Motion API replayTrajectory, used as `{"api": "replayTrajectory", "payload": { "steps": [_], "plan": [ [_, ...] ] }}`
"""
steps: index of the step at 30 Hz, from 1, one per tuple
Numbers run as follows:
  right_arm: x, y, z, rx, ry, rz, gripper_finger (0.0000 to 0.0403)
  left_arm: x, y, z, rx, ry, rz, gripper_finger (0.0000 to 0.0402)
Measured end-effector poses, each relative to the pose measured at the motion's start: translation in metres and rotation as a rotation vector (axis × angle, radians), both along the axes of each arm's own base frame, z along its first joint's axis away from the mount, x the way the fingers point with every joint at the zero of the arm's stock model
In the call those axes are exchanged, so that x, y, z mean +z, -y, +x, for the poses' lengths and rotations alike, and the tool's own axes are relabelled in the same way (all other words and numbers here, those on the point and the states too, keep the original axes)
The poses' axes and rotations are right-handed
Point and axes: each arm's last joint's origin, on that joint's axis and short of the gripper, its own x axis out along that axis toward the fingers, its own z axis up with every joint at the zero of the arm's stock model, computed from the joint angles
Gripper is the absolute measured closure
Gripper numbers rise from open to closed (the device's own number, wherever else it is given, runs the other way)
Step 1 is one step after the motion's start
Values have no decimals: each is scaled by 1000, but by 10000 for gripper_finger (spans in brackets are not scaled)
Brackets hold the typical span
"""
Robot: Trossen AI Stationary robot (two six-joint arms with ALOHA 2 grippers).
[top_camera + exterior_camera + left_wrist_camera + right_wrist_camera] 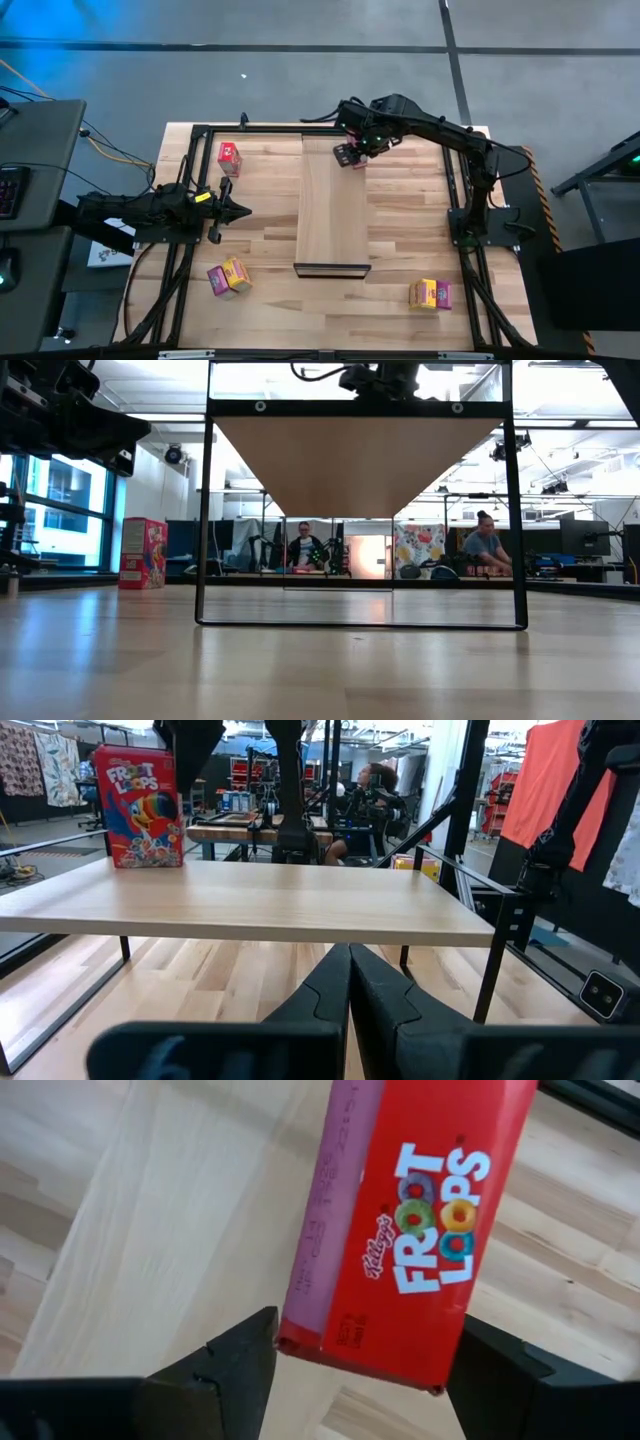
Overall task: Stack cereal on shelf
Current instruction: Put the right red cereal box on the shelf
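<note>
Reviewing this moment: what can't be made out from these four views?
- Right gripper: whether its fingers press the red Froot Loops box or only flank it; the right wrist view only shows a fingertip on each side of the box.
- High view: that box is mostly hidden under the right gripper.
- Box pairs: print too small.
- Low view: the shelf top is hidden, seen from below.
- Left gripper: shut, empty.
</note>
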Motion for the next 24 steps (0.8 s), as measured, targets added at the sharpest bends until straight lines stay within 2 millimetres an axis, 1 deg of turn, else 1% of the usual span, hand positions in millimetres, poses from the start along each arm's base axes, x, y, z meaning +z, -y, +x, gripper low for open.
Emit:
{"api": "replayTrajectory", "payload": {
  "steps": [10, 24],
  "plan": [
    [1, 0, 2, 55, 32, 32, 165, 0, 0, 0, 0, 0, 0, 402],
    [1, 11, 0, 69, 57, 70, 165, 0, 0, 0, 0, 1, 0, 402]
  ]
}}
